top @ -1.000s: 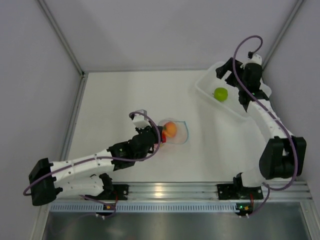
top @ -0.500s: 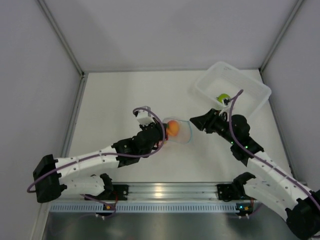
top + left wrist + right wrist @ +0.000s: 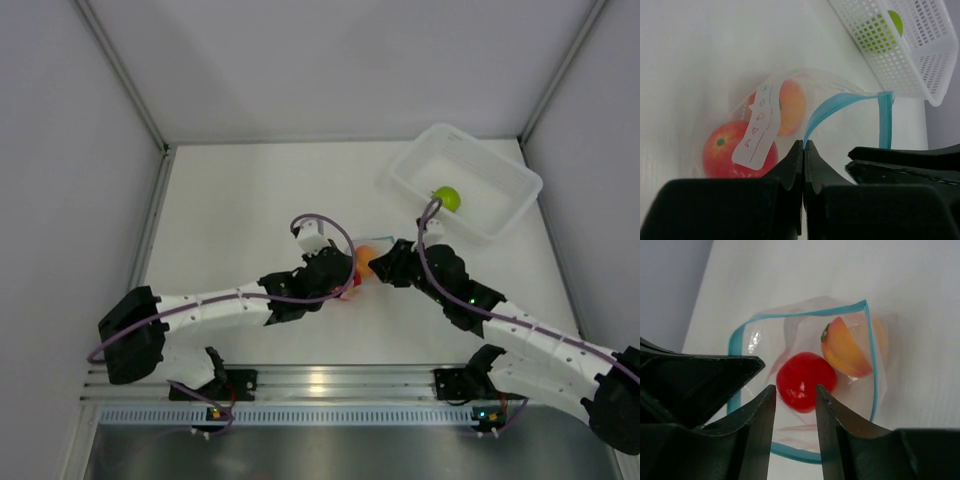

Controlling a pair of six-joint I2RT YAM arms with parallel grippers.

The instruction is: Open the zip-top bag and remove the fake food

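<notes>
Jaws of the left gripper (image 3: 803, 146) are pressed together on the rim of a small clear crinkly plastic zip-top bag (image 3: 840, 101), right where its teal zip strip runs down to them. The zip-top bag is held up above the white table (image 3: 240, 200) near its middle, between the two grippers, with its mouth gaping toward the right gripper (image 3: 795, 390). Two pieces of fake food sit inside: a round red plastic fruit (image 3: 805, 381) nearest the mouth and an orange-peach plastic fruit (image 3: 847, 347) just behind it, the two touching or nearly so. The right gripper's jaws stand partly apart at the mouth, in line with the red fruit; they clamp nothing that shows, and whether the tips touch the fruit cannot be told. A white label strip (image 3: 760, 127) with small red marks is stuck on the bag wall. A lime green plastic fruit (image 3: 447, 197) rests in the translucent white mesh bin (image 3: 480, 175) at the table's far right, well apart from the bag.
</notes>
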